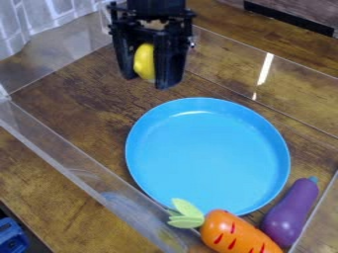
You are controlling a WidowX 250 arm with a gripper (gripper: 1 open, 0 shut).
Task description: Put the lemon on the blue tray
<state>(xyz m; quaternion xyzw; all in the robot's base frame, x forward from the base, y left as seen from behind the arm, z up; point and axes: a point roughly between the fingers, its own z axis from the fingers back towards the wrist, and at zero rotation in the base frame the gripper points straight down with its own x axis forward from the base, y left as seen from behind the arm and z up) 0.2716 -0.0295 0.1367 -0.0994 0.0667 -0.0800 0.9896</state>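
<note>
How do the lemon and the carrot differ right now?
The lemon is plain yellow and small; the carrot is orange with a green top and dark marks, and larger. The lemon is held off the table between the gripper's shut fingers, above and behind the blue tray; the carrot lies on the table at the tray's near edge. Both are off the tray.

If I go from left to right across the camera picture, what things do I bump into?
Lemon held in the gripper → blue tray → purple eggplant. The carrot sits below the tray's span, so I left it out.
</note>
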